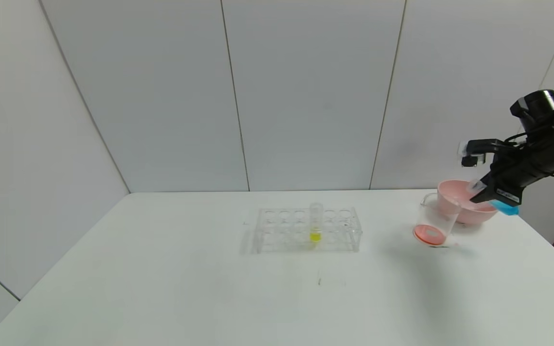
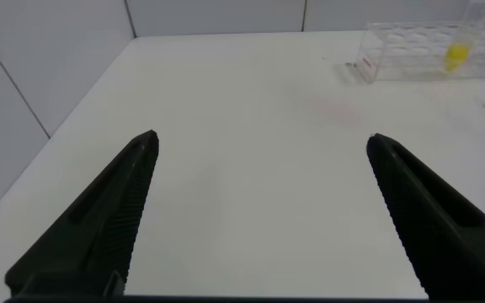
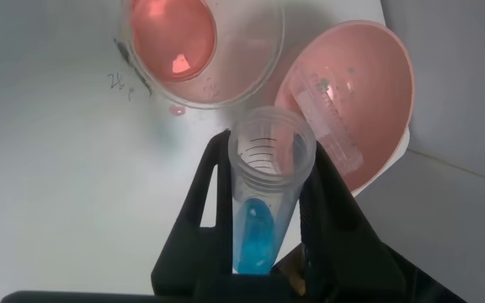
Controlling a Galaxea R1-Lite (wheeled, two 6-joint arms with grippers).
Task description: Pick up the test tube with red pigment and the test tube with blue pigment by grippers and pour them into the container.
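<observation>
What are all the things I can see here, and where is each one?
clear beaker with red liquid: one, on the white table, in front of the bowl
pink bowl: one, behind the beaker, an empty clear tube lying inside
clear tube of blue liquid: one, tilted, in the right gripper
clear tube rack: one, mid-table
clear tube of yellow liquid: one, upright in the rack
white table: one
right gripper: black, shut on the blue tube, above the bowl
left gripper: black, open, over the table
</observation>
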